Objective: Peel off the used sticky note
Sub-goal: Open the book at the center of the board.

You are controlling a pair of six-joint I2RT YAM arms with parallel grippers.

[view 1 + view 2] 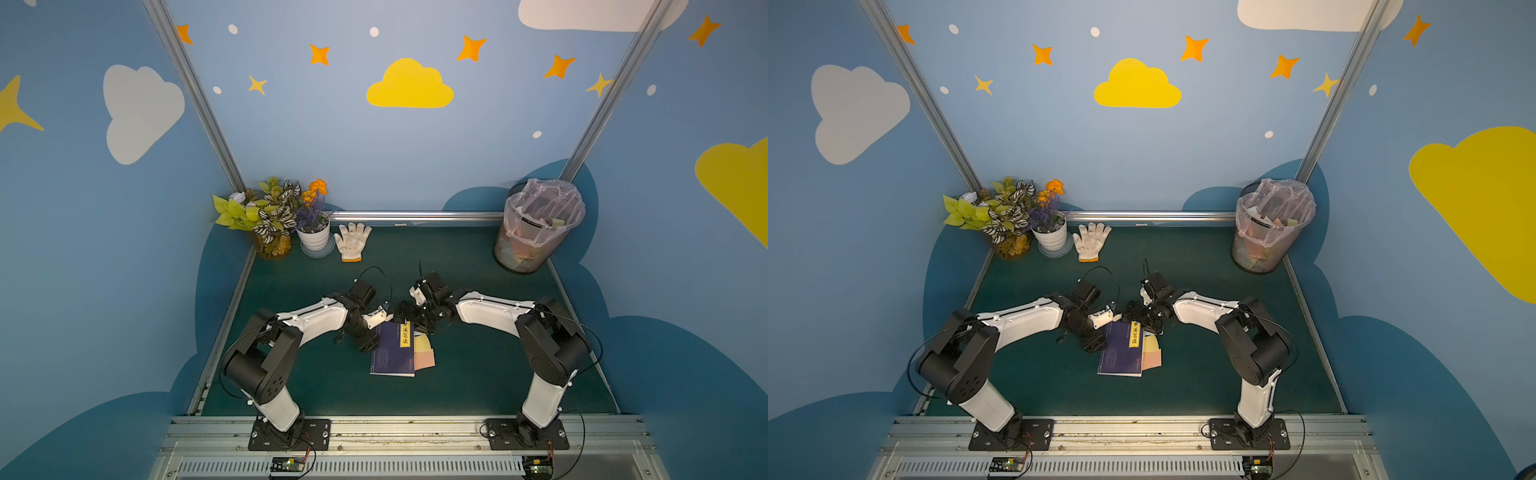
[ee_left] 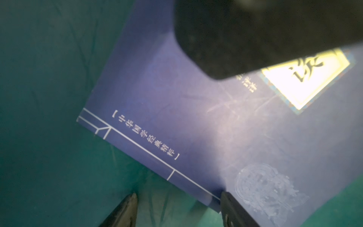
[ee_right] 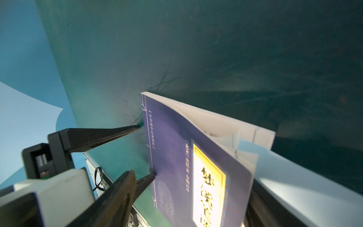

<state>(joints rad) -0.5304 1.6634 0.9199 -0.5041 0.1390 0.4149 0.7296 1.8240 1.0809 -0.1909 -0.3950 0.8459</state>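
Approach step, we judge: left end effector and right end effector gape empty at our navy paperback book. A yellow paper sticky note and a pink paper sticky note jut at its 3 o'clock; next, pinch one.

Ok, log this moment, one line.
left pincer open at spine edge of dark blue paperback book | right pincer open at book's far end | yellow sticky note, pink sticky note unpeeled

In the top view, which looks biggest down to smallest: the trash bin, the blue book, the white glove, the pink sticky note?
trash bin
blue book
white glove
pink sticky note, only partly showing
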